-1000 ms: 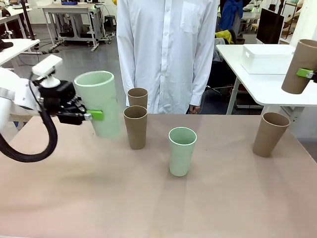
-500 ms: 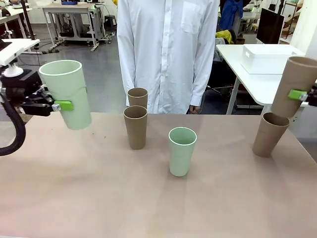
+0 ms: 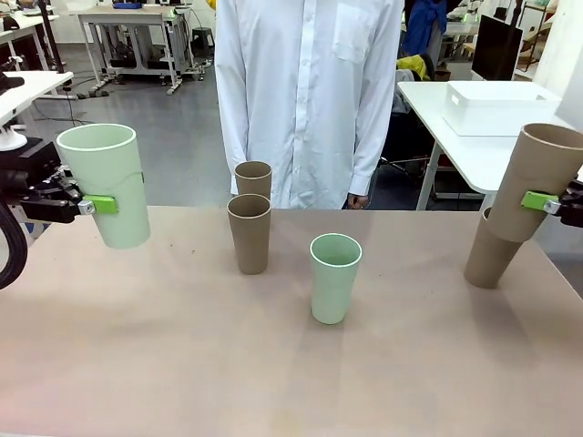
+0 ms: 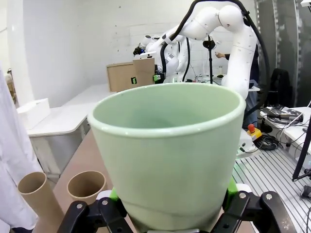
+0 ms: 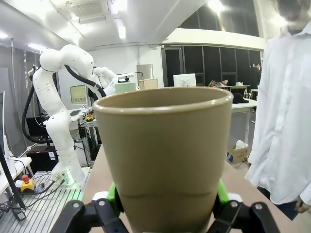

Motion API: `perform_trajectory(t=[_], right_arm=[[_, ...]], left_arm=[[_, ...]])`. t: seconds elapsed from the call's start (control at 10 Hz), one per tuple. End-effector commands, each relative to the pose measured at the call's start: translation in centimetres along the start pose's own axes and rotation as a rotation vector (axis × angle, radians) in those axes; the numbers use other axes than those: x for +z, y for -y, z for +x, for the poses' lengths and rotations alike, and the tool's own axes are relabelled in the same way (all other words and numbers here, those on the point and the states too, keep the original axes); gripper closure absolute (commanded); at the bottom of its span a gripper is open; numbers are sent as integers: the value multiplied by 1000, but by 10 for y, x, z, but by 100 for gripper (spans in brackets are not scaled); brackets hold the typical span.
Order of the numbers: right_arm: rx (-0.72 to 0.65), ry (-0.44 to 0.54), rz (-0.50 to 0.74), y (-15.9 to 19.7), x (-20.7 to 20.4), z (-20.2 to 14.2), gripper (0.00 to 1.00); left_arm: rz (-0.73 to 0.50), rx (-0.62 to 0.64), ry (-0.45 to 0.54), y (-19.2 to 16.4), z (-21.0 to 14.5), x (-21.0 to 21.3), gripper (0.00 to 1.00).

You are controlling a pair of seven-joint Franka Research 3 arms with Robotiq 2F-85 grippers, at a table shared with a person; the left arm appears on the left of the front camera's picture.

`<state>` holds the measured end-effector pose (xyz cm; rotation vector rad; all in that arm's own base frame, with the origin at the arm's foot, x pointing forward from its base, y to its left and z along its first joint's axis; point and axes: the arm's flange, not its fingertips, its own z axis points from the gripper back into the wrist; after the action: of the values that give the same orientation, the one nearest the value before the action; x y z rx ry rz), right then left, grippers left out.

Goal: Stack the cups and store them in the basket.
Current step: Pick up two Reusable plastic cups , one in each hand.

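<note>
Mint green cup, mouth up and nearly vertical, is clamped by the left gripper; the right gripper clamps a tan cup, rim leaning right.

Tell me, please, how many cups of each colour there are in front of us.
Mint green cups: 2
Tan-brown cups: 4
Total: 6 cups
</note>
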<state>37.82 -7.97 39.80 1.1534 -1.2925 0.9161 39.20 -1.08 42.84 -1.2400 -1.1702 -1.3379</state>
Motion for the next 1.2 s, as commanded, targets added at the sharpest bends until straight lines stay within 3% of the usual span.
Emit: perform_trajectory(t=[0.0,0.5,0.7,1.1], right_arm=[[-3,-5,-2,10,2,5,15],[57,-95,-36,-71,-53,-14,15],[59,-134,-40,-81,-69,-26,15],[-18,-97,10,-92,-83,-51,15]], left_arm=[[8,-10,10,-1,4,0,15],[49,-24,9,10,-26,-6,15],[51,-30,27,20,-37,-7,15],[105,-55,79,35,-42,-3,15]])
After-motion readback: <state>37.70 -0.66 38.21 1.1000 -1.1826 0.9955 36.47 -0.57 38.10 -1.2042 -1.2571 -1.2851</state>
